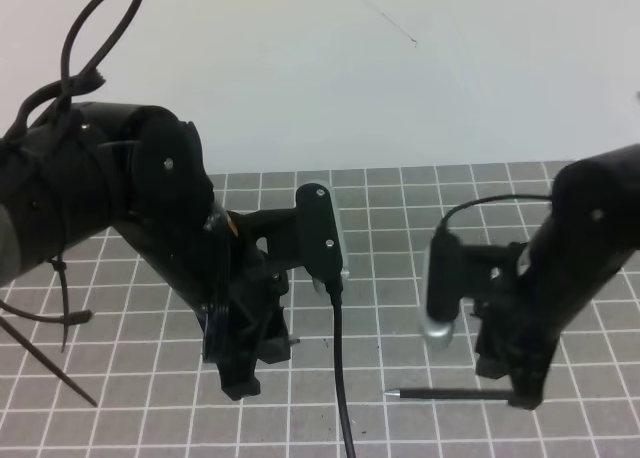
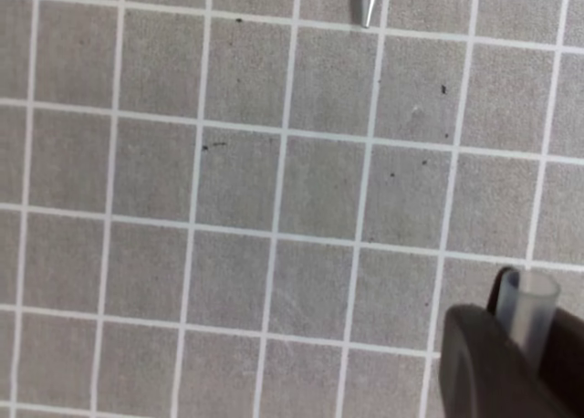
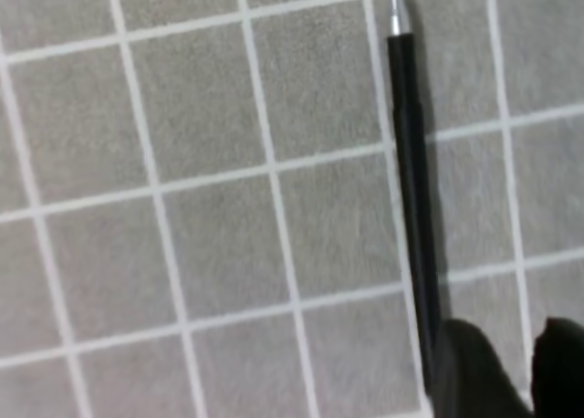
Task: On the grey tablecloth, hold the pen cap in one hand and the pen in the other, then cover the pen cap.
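The left fingers clamp a translucent pen cap above the grey tablecloth. The right fingers stand apart beside the rear end of the pen, which lies flat on the tablecloth.

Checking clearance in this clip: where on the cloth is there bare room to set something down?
Bare squares of the grey tablecloth lie between the two arms, above the pen, and along the far edge by the white wall. It is crowded under the left gripper, and where the right gripper meets the pen.
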Controlling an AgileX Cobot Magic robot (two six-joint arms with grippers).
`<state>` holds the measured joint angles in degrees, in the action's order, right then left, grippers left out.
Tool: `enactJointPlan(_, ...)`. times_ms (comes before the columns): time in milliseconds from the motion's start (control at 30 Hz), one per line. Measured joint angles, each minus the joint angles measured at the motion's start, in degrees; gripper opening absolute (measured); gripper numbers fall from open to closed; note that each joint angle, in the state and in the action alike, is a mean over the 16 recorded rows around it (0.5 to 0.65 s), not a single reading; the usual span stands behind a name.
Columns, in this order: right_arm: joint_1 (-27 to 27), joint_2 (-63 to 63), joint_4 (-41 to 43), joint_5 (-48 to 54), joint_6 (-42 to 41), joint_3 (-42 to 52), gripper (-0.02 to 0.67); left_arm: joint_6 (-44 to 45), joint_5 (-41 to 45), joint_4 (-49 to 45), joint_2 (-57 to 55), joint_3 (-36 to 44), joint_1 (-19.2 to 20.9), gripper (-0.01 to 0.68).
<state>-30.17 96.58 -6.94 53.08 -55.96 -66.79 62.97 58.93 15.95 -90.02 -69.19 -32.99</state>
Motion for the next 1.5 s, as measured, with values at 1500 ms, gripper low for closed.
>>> enactJointPlan(1500,-7.8,3.3,13.8,0.4,9.4,0.0,0.000,-0.1,-0.4,1.7,0.0,0.0,0.0,0.057)
